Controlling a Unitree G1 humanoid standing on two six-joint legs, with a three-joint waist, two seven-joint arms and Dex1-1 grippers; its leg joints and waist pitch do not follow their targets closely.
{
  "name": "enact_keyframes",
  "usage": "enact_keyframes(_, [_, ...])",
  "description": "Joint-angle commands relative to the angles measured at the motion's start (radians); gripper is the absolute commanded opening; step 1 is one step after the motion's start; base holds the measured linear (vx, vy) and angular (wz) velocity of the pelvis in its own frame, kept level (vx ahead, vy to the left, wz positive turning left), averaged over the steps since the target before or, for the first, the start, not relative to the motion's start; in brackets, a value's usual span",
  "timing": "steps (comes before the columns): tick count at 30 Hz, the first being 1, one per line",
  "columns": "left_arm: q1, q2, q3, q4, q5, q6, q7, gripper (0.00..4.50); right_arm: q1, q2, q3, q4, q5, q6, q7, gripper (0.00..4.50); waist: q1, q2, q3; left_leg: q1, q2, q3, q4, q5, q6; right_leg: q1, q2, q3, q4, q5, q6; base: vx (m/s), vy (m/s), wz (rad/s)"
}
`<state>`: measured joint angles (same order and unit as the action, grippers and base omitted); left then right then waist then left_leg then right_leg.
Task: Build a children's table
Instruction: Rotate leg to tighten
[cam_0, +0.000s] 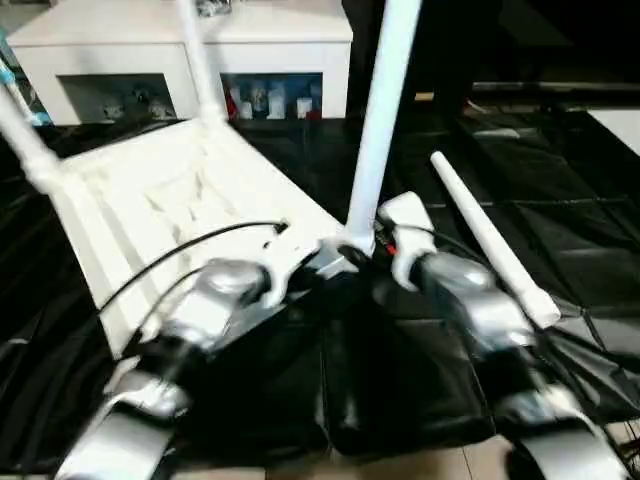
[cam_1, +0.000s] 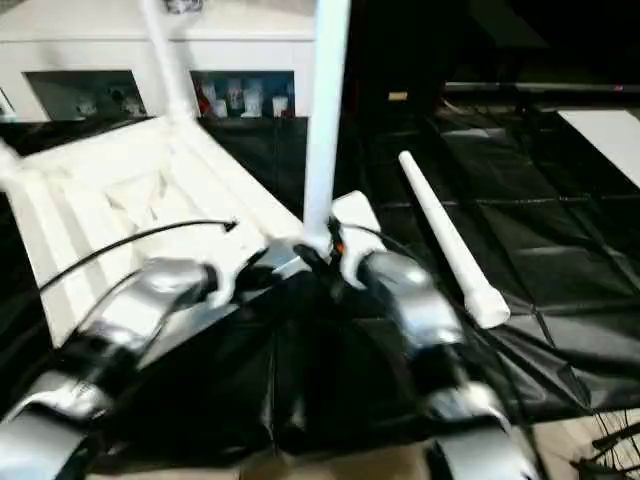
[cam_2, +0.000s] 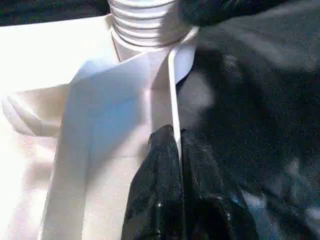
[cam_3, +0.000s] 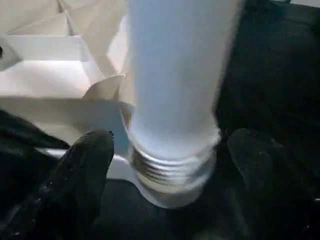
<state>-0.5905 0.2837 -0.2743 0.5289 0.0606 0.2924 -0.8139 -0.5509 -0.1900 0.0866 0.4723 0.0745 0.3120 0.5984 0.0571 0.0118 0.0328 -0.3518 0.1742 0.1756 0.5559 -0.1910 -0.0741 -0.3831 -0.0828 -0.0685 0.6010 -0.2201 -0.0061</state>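
Note:
The children's table top (cam_0: 170, 200) lies upside down on the black cloth, ribbed underside up. Two legs stand in its far corners (cam_0: 25, 140) (cam_0: 200, 70). A third leg (cam_0: 385, 120) stands upright in the near corner socket, its threaded base (cam_3: 170, 175) showing. A loose leg (cam_0: 490, 240) lies on the cloth to the right. My left gripper (cam_2: 175, 137) is shut on the top's thin rim wall (cam_2: 172, 90) beside that socket. My right gripper (cam_3: 172, 145) is open, its fingers (cam_3: 92, 150) standing either side of the upright leg's base with gaps to it.
A white cabinet (cam_0: 180, 40) with small items behind glass stands at the back. Black cloth (cam_0: 560, 200) covers the work surface. A white sheet (cam_0: 620, 125) lies at the far right, and light floor (cam_1: 560, 440) shows past the cloth's near edge.

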Motion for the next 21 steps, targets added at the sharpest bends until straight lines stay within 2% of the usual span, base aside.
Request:
enact_keyframes(1, [0.036,0.013,-0.020,0.006,-0.002,-0.009,-0.029,0.00,0.003,-0.018,0.005,-0.044,0.018,-0.010,0.046,4.04,0.002,-0.008,-0.044,-0.003,0.058,-0.014,-0.054,-0.125,0.091,0.049,-0.070,0.053,-0.063,-0.019,-0.251,0.000,0.000,0.00])
enact_keyframes(5, [0.072,0.054,-0.038,-0.061,-0.022,-0.054,-0.115,0.00,0.035,-0.072,0.030,-0.100,0.040,-0.015,0.139,4.04,0.005,-0.009,-0.047,-0.004,0.059,-0.015,-0.049,-0.082,0.108,0.053,-0.071,0.053,-0.054,0.034,-0.256,0.000,0.000,0.00])
enact_keyframes(6, [0.089,0.071,-0.048,-0.095,-0.036,-0.079,-0.161,0.00,0.050,-0.094,0.041,-0.124,0.049,-0.014,0.185,4.04,0.007,-0.012,-0.047,-0.006,0.057,-0.014,-0.046,-0.067,0.123,0.053,-0.070,0.053,-0.053,0.062,-0.258,0.000,0.000,0.00])
enact_keyframes(11, [0.137,0.110,-0.060,-0.189,-0.076,-0.092,-0.263,0.00,0.102,-0.165,0.102,-0.199,0.056,-0.032,0.344,4.04,0.013,-0.006,-0.049,-0.002,0.062,-0.013,-0.040,-0.039,0.156,0.049,-0.066,0.049,-0.042,0.107,-0.282,0.000,0.000,0.00])
enact_keyframes(15, [0.146,0.114,-0.056,-0.193,-0.076,-0.116,-0.265,0.00,0.114,-0.182,0.123,-0.214,0.053,-0.044,0.381,4.04,0.016,-0.007,-0.047,-0.001,0.062,-0.012,-0.039,-0.056,0.146,0.045,-0.068,0.051,-0.044,0.070,-0.284,0.000,0.000,0.00])
enact_keyframes(18, [0.161,0.117,-0.046,-0.206,-0.092,-0.133,-0.279,0.00,0.125,-0.192,0.140,-0.226,0.055,-0.056,0.407,4.04,0.018,-0.012,-0.044,-0.004,0.060,-0.013,-0.039,-0.082,0.130,0.048,-0.070,0.053,-0.046,0.025,-0.272,0.000,0.000,0.00])
enact_keyframes(21, [0.167,0.119,-0.042,-0.210,-0.093,-0.132,-0.281,0.00,0.128,-0.191,0.142,-0.224,0.054,-0.063,0.411,4.04,0.019,-0.012,-0.044,-0.003,0.059,-0.012,-0.039,-0.090,0.121,0.047,-0.071,0.054,-0.048,0.000,-0.263,0.000,0.000,0.00])
